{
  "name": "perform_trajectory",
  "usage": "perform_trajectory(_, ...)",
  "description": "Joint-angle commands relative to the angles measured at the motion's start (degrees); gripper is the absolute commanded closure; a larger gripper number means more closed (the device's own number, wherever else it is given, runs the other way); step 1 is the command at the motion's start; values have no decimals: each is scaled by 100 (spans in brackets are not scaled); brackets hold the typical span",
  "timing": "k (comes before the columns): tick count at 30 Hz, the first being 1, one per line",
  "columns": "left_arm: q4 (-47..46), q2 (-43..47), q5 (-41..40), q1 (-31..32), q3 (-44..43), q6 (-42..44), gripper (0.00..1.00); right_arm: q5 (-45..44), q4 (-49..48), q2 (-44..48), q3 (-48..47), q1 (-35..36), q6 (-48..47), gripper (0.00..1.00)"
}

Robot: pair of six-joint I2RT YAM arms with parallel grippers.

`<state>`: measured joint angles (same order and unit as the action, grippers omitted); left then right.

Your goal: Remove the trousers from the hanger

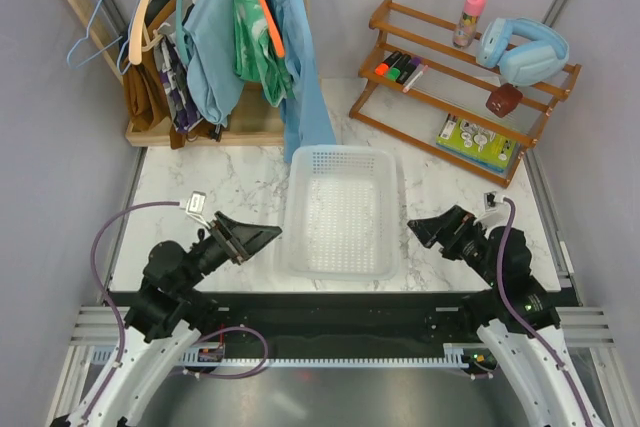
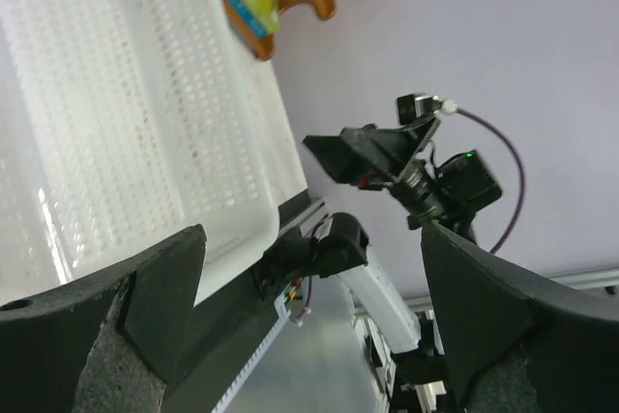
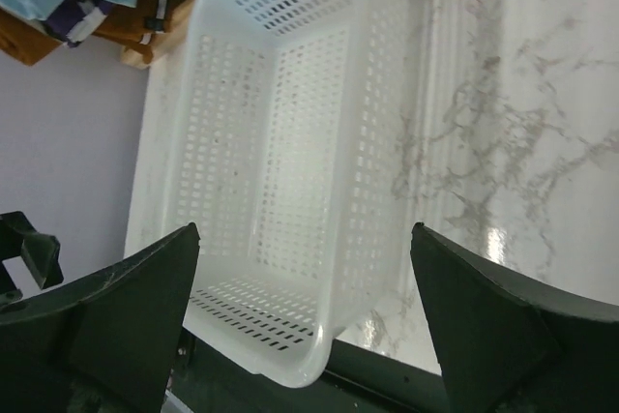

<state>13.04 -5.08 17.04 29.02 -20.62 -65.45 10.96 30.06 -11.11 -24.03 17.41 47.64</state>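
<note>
While no hold has been taken on anything, both tools are entered as released: the left gripper (image 1: 268,235) and the right gripper (image 1: 416,228) are held low over the near part of the marble table (image 1: 190,182), jaws spread wide with nothing between them, one on each side of the white basket (image 1: 343,153). The basket is set centrally between the arms, presumably as the place where the garment is to be dropped. The trousers (image 1: 250,42) are found at the back, just left of the middle, hung on the orange hanger (image 1: 270,29), which is hooked over the wooden rack (image 1: 250,127) among light-blue garments (image 1: 210,47) and a brown garment (image 1: 145,92). The trousers are well apart from both grippers, so the task is judged not begun. A reach to the back, near the middle, is called for, with the neighbouring garments likely to be disturbed.
</note>
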Motion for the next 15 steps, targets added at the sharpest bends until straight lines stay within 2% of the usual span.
perform_trajectory(1, 1043, -371, 914, 8, -390, 188, 0, -796, 1079, -119, -680, 8, -176, 2)
perform_trajectory(4, 1052, -187, 933, 8, -443, 173, 0, -832, 1352, -128, -953, 8, -352, 2)
perform_trajectory(10, 1148, 429, 345, 8, -697, 182, 0, -903, 1713, -198, -1112, -1, -97, 2)
perform_trajectory(15, 1192, -386, 572, 8, -1310, 524, 1, -911, 1959, -882, -1165, 8, -193, 2)
